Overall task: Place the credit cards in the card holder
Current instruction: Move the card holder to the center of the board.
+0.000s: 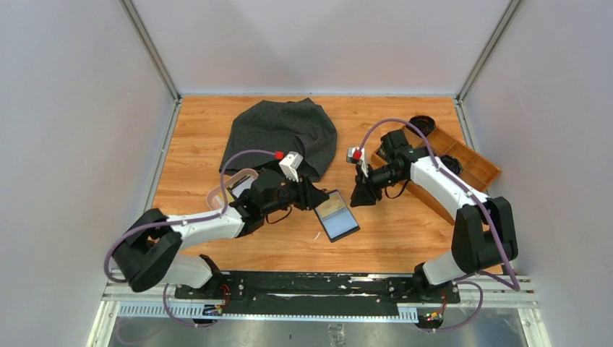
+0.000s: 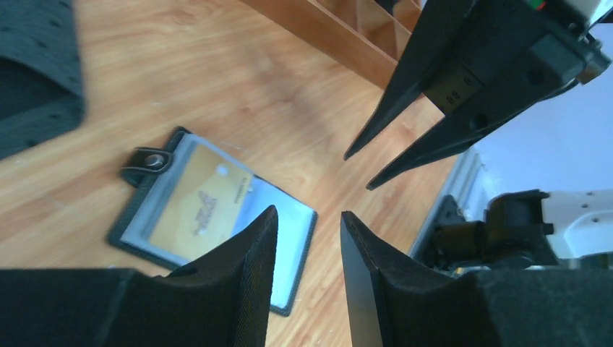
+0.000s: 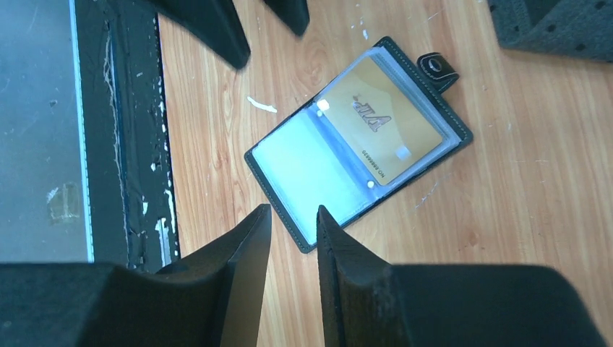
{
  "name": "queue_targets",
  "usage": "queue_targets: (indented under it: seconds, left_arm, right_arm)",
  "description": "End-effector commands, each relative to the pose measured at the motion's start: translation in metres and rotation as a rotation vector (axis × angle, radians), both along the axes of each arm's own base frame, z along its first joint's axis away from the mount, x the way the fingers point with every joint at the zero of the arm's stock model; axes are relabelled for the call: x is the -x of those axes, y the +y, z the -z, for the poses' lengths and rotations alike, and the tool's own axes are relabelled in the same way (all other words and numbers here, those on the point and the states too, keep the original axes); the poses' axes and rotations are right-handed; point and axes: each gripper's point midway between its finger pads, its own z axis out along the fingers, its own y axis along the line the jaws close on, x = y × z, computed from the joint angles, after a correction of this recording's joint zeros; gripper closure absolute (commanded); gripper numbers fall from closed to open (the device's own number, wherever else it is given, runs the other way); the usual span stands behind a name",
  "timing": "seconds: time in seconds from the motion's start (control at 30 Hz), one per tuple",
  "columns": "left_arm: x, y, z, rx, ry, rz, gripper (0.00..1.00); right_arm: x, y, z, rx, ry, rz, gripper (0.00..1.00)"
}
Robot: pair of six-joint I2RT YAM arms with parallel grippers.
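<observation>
The card holder [image 1: 338,215] lies open on the wooden table between my two grippers, with its snap tab [image 2: 148,160] sticking out of one short edge. A yellowish-tan credit card [image 3: 383,119] sits in one clear pocket. The other pocket [image 3: 303,170] shows only greyish-blue. My left gripper [image 2: 309,213] hovers just beside the holder's left edge, open, with nothing between its fingers. The right gripper [image 3: 293,210] hangs above the table just right of the holder, its jaws a narrow gap apart and empty. Both also show from above: left gripper [image 1: 322,197], right gripper [image 1: 360,201].
A dark dotted cloth [image 1: 282,137] lies bunched at the back centre. A pink oval dish [image 1: 223,189] sits partly under my left arm. A long wooden compartment tray [image 1: 470,168] runs along the right side. A small white scrap [image 3: 260,105] lies near the holder.
</observation>
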Motion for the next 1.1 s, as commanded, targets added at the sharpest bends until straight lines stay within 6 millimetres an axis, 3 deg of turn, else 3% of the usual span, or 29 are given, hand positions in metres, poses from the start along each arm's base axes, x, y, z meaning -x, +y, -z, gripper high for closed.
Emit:
queue_targets:
  seconds: [0.0, 0.1, 0.2, 0.3, 0.37, 0.57, 0.7, 0.83, 1.07]
  left_arm:
    - [-0.017, 0.046, 0.022, -0.266, -0.169, -0.121, 0.59]
    - [-0.016, 0.059, 0.002, -0.281, -0.287, -0.133, 0.59]
    - [-0.013, 0.08, -0.012, -0.265, -0.346, -0.204, 0.56]
    - [-0.001, 0.1, -0.015, -0.189, -0.322, -0.277, 0.37]
    - [0.011, 0.11, -0.012, -0.121, -0.29, -0.303, 0.26]
    - [0.043, 0.126, -0.009, 0.081, -0.211, -0.312, 0.14]
    - [0.053, 0.135, -0.003, 0.093, -0.168, -0.318, 0.07]
    - [0.058, 0.15, 0.008, 0.008, -0.137, -0.352, 0.06]
    - [0.061, 0.167, 0.003, -0.029, -0.152, -0.392, 0.05]
  right_arm:
    - [0.018, 0.005, 0.006, 0.0, -0.071, -0.106, 0.67]
    - [0.03, 0.011, 0.018, 0.045, -0.17, -0.21, 0.67]
    - [0.02, 0.012, 0.024, 0.103, -0.288, -0.246, 0.65]
    - [-0.001, 0.009, 0.027, 0.162, -0.356, -0.239, 0.58]
    - [-0.012, 0.013, 0.031, 0.17, -0.368, -0.27, 0.41]
    - [-0.045, 0.042, 0.035, 0.145, -0.247, -0.302, 0.36]
    - [-0.059, 0.052, 0.055, 0.2, -0.18, -0.303, 0.34]
    - [-0.058, 0.054, 0.077, 0.256, -0.107, -0.319, 0.32]
    - [-0.055, 0.05, 0.102, 0.316, -0.053, -0.324, 0.29]
